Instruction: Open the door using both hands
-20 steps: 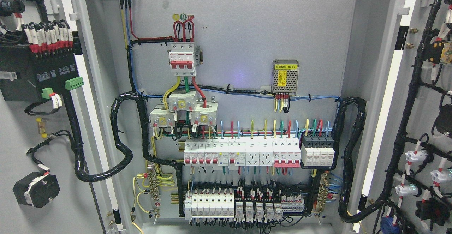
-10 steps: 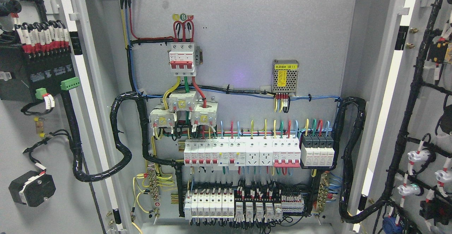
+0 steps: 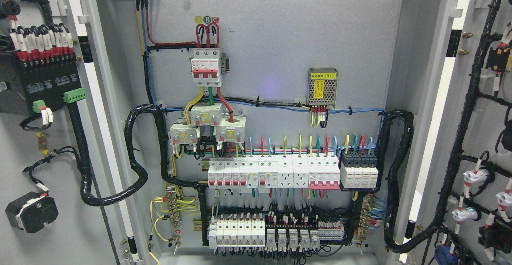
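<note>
Left door swung wider than before, right door too (hands unseen, grip unknowable)

Both doors stand open, left door and right door flanking the cabinet's backplate of breakers and wiring

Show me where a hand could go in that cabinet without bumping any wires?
The biggest bare patch is the grey back panel, above the mesh power supply and right of the red-handled top breaker. A smaller bare strip lies below the supply, above the breaker row. That row, the terminal blocks and the black cable looms at both sides are crowded.
</note>
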